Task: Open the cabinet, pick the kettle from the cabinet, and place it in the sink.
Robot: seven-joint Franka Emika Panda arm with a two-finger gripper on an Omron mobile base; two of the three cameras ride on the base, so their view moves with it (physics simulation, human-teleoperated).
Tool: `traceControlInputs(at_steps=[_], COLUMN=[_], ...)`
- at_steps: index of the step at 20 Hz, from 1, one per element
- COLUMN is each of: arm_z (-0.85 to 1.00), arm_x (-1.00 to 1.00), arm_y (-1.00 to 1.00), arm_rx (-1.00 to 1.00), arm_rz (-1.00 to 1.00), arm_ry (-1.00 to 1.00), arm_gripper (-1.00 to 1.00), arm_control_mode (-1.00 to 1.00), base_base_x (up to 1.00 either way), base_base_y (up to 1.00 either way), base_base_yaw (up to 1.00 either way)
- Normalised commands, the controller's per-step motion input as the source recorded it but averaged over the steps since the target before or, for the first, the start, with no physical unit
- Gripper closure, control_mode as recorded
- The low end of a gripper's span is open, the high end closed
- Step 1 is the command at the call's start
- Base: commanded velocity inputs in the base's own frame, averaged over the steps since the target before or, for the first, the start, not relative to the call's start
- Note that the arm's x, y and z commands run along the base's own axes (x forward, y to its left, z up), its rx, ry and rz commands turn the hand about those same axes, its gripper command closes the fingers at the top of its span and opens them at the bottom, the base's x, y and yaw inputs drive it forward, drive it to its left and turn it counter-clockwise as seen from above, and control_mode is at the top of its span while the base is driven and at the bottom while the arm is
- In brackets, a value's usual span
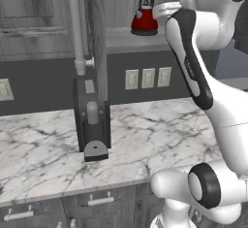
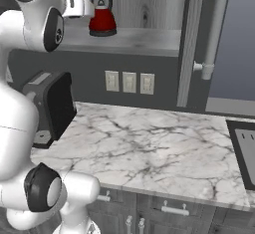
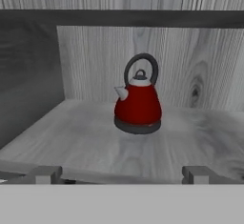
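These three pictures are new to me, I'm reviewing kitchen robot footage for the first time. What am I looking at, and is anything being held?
It's a rendered kitchen with a white robot arm. Two cameras sit behind the arm, left and right. The third looks along its gripper, whose open fingers hold nothing. The cabinet stands open with a small red kettle upright on its shelf, ahead of the fingers. Below lies a marble counter with a dark coffee machine on it. The sink's edge shows at right.

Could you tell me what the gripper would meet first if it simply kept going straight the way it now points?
Most likely the red kettle: it stands upright on the cabinet shelf, centred ahead of the open gripper, with bare shelf between them, though depth is hard to judge.
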Motion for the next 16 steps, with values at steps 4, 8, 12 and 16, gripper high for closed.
traceControlInputs(at_steps=[4, 8, 12, 16], arm_z=[0.00, 0.00, 0.00, 0.00], arm_x=[0.32, 0.37, 0.34, 0.34], arm_y=[0.13, 0.03, 0.00, 0.02], arm_rx=[0.00, 0.00, 0.00, 0.00], arm_rz=[-0.14, -0.15, -0.08, -0.03], arm_ry=[0.00, 0.00, 0.00, 0.00], arm_gripper=[-1.00, -1.00, -1.00, -1.00], arm_control_mode=[-1.00, -1.00, -1.00, -1.00], base_base_x=[0.00, 0.00, 0.00, 0.00], base_base_y=[0.00, 0.00, 0.00, 0.00], base_base_yaw=[0.00, 0.00, 0.00, 0.00])
